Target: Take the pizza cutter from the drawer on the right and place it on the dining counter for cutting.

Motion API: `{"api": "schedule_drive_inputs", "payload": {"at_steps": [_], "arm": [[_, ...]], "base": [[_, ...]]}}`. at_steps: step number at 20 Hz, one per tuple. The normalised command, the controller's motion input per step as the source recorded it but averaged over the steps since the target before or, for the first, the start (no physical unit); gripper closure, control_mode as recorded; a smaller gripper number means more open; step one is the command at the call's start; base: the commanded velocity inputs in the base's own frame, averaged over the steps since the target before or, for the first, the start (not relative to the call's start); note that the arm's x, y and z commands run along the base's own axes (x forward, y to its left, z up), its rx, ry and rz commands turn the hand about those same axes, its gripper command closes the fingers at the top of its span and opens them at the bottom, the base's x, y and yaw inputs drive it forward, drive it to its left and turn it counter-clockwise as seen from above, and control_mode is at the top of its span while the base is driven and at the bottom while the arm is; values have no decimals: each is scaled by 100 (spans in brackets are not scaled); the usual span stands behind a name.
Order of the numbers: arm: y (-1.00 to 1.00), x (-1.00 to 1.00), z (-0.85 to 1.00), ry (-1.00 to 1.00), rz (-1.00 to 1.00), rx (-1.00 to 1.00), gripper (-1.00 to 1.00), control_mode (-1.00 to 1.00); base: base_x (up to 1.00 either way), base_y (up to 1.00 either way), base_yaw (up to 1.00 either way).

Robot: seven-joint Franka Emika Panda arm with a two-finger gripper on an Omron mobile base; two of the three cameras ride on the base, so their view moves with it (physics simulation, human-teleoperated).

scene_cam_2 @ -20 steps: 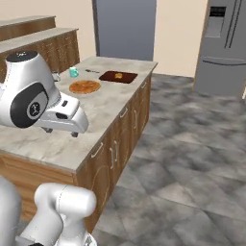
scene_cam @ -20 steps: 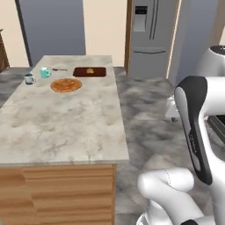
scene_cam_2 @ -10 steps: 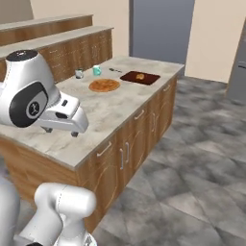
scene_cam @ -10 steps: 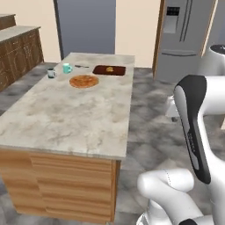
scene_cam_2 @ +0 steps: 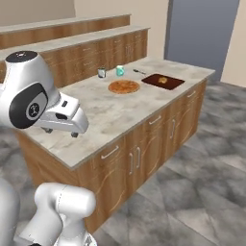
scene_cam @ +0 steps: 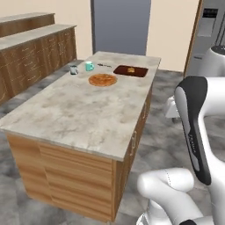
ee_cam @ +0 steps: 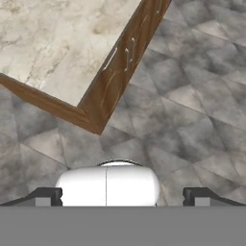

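Observation:
The dining counter (scene_cam: 83, 114) (scene_cam_2: 103, 113) is a marbled island with a wood base, and its near corner (ee_cam: 72, 57) lies below my hand. Shut drawer fronts (scene_cam_2: 111, 153) (ee_cam: 124, 55) with slim bar handles run along its long side. I cannot tell which of them is the drawer of the task. The pizza cutter is out of view. My gripper (scene_cam_2: 61, 132) (ee_cam: 122, 196) hangs open and empty off the near corner, above the floor beside the island. Nothing lies between its fingertips (ee_cam: 48, 196).
At the island's far end sit a pizza (scene_cam: 103, 80) (scene_cam_2: 124, 86), a dark cutting board (scene_cam: 131, 70) (scene_cam_2: 163, 80), two cups (scene_cam: 74, 69) (scene_cam: 89, 66) and a small dark spoon (scene_cam: 104, 65). Long wooden wall counters (scene_cam_2: 81, 53) stand behind. A fridge (scene_cam: 206, 30) stands far right. Grey tiled floor (scene_cam_2: 202, 182) surrounds the island.
The whole scene has shifted in both base views, so the base has moved around the island's near corner. The gripper stays open and empty.

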Motion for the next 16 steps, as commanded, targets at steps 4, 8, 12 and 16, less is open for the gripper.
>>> {"api": "schedule_drive_inputs", "payload": {"at_steps": [4, 8, 12, 16], "arm": [[0, 0, 0, 0, 0, 0, -100, 100], [0, 0, 0, 0, 0, 0, -100, 100], [0, 0, 0, 0, 0, 0, -100, 100], [0, 0, 0, 0, 0, 0, -100, 100]], "base": [[25, -29, 29], [3, -4, 8], [0, -2, 0], [7, -20, 4]]}}
